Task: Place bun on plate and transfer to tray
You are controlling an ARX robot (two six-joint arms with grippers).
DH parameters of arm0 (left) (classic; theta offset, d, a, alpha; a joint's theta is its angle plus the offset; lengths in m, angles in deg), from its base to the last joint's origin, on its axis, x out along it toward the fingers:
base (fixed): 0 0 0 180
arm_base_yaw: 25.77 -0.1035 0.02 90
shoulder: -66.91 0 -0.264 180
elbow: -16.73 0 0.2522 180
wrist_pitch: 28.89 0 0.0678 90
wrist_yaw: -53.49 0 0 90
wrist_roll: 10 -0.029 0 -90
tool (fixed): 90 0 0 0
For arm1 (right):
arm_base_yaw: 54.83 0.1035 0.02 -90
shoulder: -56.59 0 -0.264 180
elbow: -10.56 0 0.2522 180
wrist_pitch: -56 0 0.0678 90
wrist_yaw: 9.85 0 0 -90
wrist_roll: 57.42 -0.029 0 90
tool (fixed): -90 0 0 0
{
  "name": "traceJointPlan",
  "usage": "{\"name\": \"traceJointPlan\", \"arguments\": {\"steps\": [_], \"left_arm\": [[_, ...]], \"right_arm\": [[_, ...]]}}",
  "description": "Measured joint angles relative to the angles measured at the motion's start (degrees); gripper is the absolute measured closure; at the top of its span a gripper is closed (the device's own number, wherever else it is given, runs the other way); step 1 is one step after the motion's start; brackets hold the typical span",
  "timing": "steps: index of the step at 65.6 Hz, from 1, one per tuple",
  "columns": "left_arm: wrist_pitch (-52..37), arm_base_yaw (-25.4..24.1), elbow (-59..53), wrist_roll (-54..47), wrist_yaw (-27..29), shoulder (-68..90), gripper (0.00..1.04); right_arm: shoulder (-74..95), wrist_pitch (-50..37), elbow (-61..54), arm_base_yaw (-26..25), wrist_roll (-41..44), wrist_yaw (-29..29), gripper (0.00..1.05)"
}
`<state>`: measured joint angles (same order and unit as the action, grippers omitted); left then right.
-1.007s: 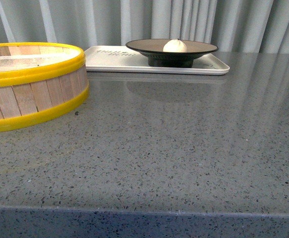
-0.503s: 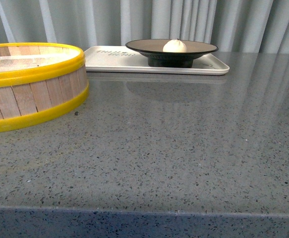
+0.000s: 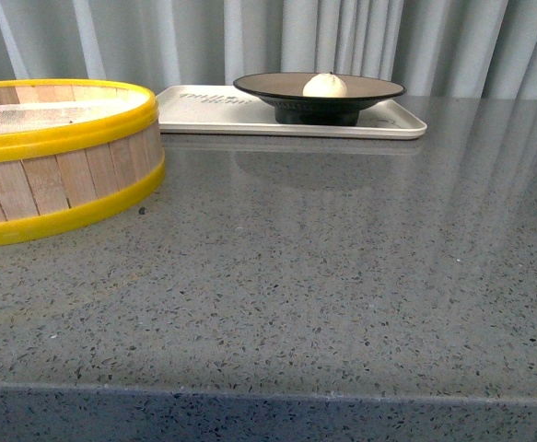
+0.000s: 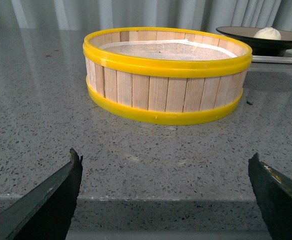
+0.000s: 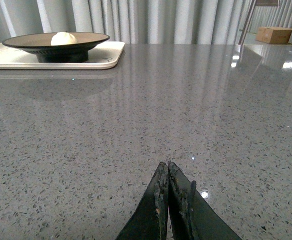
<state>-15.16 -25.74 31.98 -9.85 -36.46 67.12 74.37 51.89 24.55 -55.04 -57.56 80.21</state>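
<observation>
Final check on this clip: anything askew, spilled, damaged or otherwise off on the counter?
Nothing stands out. The bun sits upright in the plate, and the plate stands level on the tray. The wooden steamer sits flat on the counter, apart from the tray. No spills show, only a tiny dark speck beside the steamer.

Light's pretty even and soft overall, nothing dim. The polished bench (image 3: 342, 276) is super reflective: pale vertical streaks from the curtains (image 3: 342, 37) run down its far half, and there's a dark mirror image under the tray (image 3: 213, 115). In the right wrist view you get small bright glare spots far right on the bench (image 5: 291, 65) and a couple of pinpoint sparkles near the jaws. Shadows are weak, just a soft one hugging the steamer (image 4: 166, 95) base. Everything's reasonably sharp; the near jaws look slightly soft.
</observation>
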Motion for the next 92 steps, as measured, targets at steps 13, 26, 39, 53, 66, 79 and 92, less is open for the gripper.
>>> {"name": "traceJointPlan", "arguments": {"steps": [13, 26, 39, 53, 66, 79, 92], "left_arm": [[0.00, 0.00, 0.00, 0.00, 0.00, 0.00, 0.07], [0.00, 0.00, 0.00, 0.00, 0.00, 0.00, 0.07], [0.00, 0.00, 0.00, 0.00, 0.02, 0.00, 0.07], [0.00, 0.00, 0.00, 0.00, 0.00, 0.00, 0.07], [0.00, 0.00, 0.00, 0.00, 0.00, -0.02, 0.07], [0.00, 0.00, 0.00, 0.00, 0.00, -0.02, 0.07], [0.00, 0.00, 0.00, 0.00, 0.00, -0.02, 0.07]], "right_arm": [[-4.09, 3.98, 0.00, 0.00, -0.02, 0.02, 1.03], [-6.93, 6.80, 0.00, 0.00, -0.02, 0.02, 1.03], [-15.91, 17.42, 0.04, 0.04, 0.00, 0.00, 1.03], [-17.51, 17.84, 0.04, 0.04, 0.00, 0.02, 1.03], [-17.53, 17.84, 0.04, 0.04, 0.04, 0.00, 0.83], [-17.53, 17.84, 0.04, 0.04, 0.04, 0.02, 0.46], [-17.53, 17.84, 0.04, 0.04, 0.04, 0.00, 0.12]]}}
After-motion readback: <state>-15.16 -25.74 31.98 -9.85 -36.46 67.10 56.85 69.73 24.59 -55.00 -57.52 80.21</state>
